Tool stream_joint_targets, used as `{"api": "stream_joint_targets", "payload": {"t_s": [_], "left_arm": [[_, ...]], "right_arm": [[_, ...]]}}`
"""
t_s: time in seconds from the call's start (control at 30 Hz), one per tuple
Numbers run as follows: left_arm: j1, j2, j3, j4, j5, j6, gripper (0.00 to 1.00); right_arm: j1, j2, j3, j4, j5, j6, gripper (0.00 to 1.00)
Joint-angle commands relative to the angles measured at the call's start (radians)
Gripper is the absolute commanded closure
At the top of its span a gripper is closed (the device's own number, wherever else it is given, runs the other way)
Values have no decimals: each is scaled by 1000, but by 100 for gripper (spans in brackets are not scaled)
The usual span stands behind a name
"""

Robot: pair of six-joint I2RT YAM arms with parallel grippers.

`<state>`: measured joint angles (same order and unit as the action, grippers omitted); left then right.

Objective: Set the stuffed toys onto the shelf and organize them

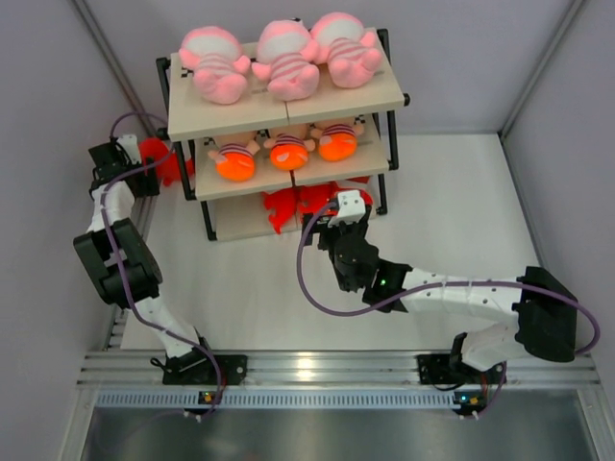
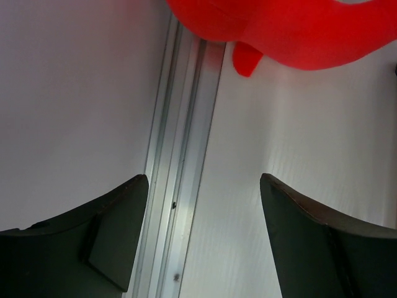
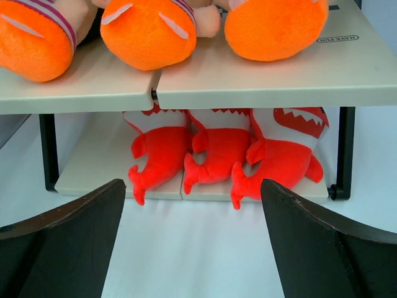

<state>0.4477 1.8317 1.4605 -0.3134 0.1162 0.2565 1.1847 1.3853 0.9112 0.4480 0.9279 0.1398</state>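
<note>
A last red shark (image 2: 285, 31) lies on the surface left of the shelf (image 1: 192, 120). The left gripper (image 2: 205, 180), spread and empty, faces it; next it should advance and pinch. The right gripper (image 3: 192, 183) is spread too.

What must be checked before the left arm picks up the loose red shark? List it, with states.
1. left fingers open and empty: ok.
2. loose red shark between them: not ok; it lies ahead, beyond the tips.
3. right fingers open and empty: ok.
4. Free spot on the shelf's bottom board: ok, bare to the left of the three sharks in the right wrist view.
</note>
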Motion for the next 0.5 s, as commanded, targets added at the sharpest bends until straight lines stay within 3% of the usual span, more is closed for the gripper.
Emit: {"api": "stream_joint_targets", "payload": {"t_s": [0.0, 0.47], "left_arm": [[-15, 29, 58, 56, -7, -51, 20], [-35, 164, 167, 200, -81, -252, 15]], "right_arm": [[21, -9, 54, 6, 19, -35, 10], [20, 1, 41, -2, 37, -66, 10]]}}
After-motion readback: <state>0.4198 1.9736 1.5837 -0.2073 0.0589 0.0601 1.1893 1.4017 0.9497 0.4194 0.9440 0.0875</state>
